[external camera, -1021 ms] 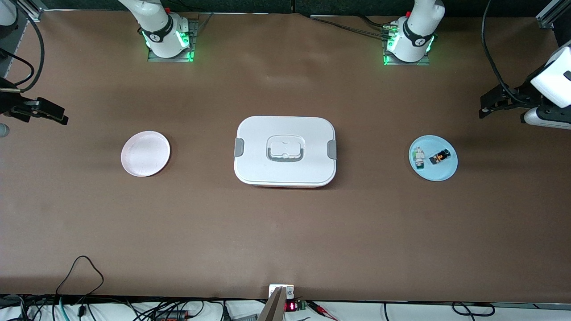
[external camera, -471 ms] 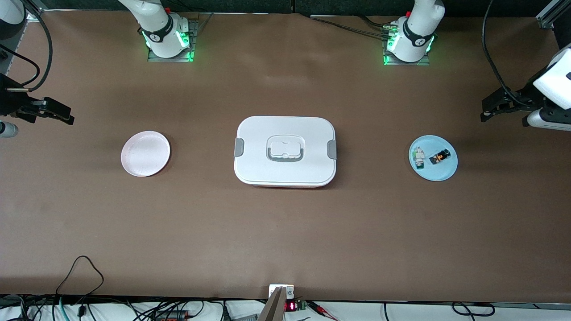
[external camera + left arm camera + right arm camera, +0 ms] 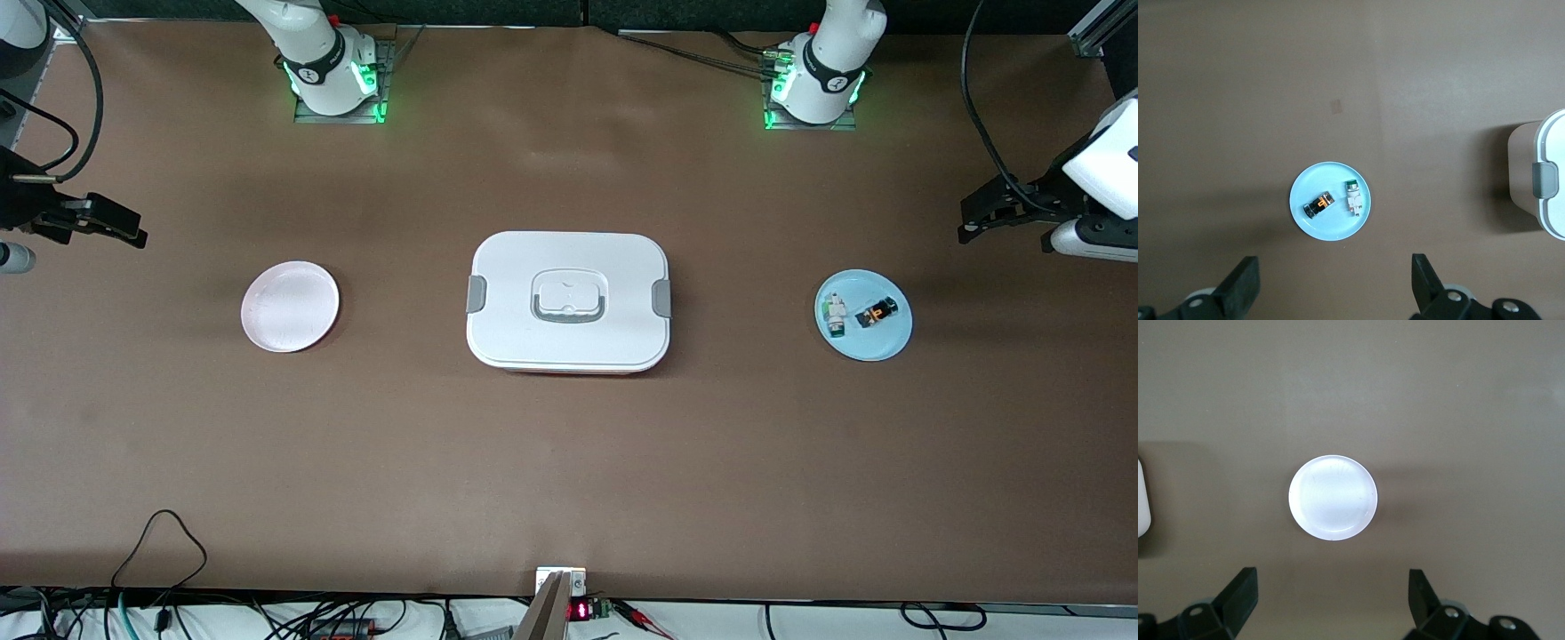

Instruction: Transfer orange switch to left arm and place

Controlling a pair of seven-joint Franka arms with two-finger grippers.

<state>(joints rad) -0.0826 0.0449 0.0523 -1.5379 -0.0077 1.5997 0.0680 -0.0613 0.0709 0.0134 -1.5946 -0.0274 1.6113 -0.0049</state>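
Note:
The orange switch (image 3: 876, 314) lies on its side on a light-blue plate (image 3: 867, 348) toward the left arm's end of the table; the left wrist view shows it (image 3: 1319, 205) on that plate (image 3: 1333, 231). My left gripper (image 3: 965, 222) hangs open and empty over bare table beside the plate, its jaws wide apart (image 3: 1335, 267). The white lidded box (image 3: 567, 300) with grey clips sits mid-table, its edge showing too (image 3: 1550, 200). My right gripper (image 3: 124, 227) hangs open and empty over the table's right arm's end, beside a pale pink plate (image 3: 290, 306), which is bare (image 3: 1332, 497).
A white-and-green switch (image 3: 834, 316) lies beside the orange one on the blue plate. Both arm bases stand along the table edge farthest from the front camera. A black cable loop (image 3: 164, 533) and other wires lie at the nearest edge. Metal frame posts stand at the corners.
Both grippers shifted a little early in the last second: the right one toward the table's middle, the left one slightly outward. Neither has moved since. The switches, plates and box are unmoved.

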